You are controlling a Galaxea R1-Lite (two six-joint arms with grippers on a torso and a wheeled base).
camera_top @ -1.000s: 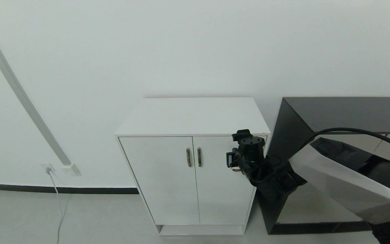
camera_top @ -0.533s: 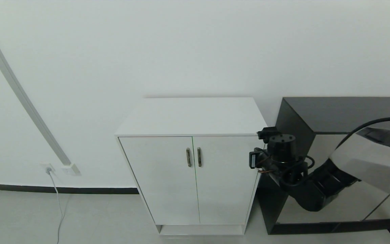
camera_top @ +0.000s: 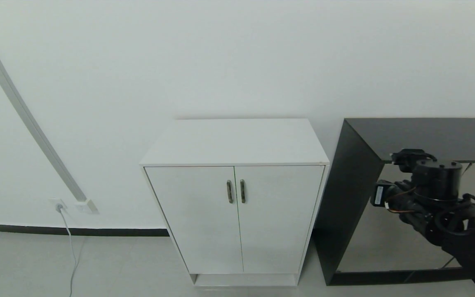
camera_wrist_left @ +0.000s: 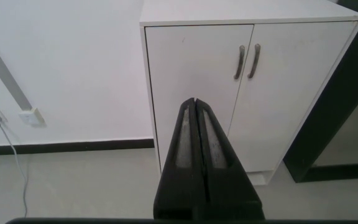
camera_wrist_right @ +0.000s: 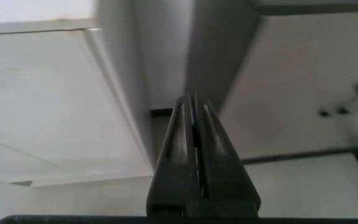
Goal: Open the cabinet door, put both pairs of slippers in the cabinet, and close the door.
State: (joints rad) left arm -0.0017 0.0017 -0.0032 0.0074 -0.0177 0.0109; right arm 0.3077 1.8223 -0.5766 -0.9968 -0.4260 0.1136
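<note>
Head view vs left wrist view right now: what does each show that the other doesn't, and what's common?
Head view adds the right arm, held in front of the black unit. Left wrist view adds the left gripper, fingers pressed shut, pointing toward the white cabinet. Shared: the cabinet with both doors shut, its two handles side by side at the centre, the wall socket with a cable plugged in, the slanted wall conduit, and the black unit to the cabinet's right.
</note>
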